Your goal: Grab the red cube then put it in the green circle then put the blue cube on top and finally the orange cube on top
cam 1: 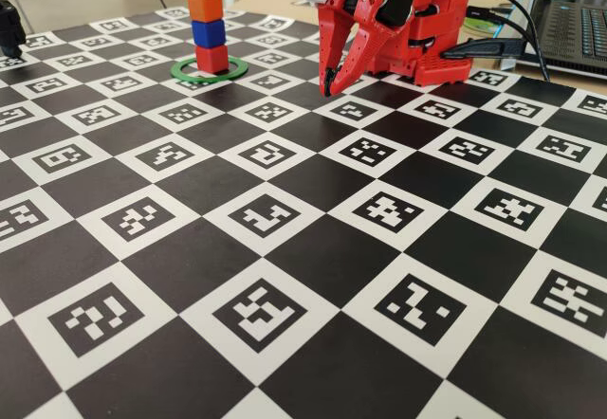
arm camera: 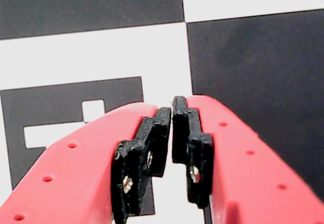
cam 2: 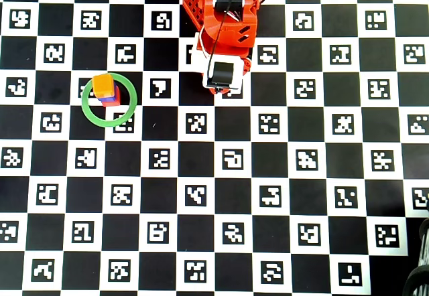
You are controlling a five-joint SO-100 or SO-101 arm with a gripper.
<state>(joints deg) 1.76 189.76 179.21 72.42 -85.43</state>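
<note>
The red cube [cam 1: 212, 59] stands inside the green circle [cam 1: 184, 72] at the far left of the fixed view. The blue cube [cam 1: 209, 33] sits on it and the orange cube [cam 1: 204, 6] sits on top, a straight stack of three. In the overhead view the orange cube [cam 2: 102, 85] tops the stack in the upper left part of the green circle [cam 2: 90, 112]. My red gripper [cam 1: 329, 85] hangs tip-down just above the board, close to the arm's base and well right of the stack. In the wrist view the gripper [arm camera: 172, 107] is shut and empty, its black pads nearly touching.
The checkerboard mat [cam 1: 285, 277] with printed markers covers the table. A laptop [cam 1: 579, 30] and cables [cam 1: 512, 16] lie behind the arm's base at the right. A black object [cam 1: 9, 26] stands at the far left edge.
</note>
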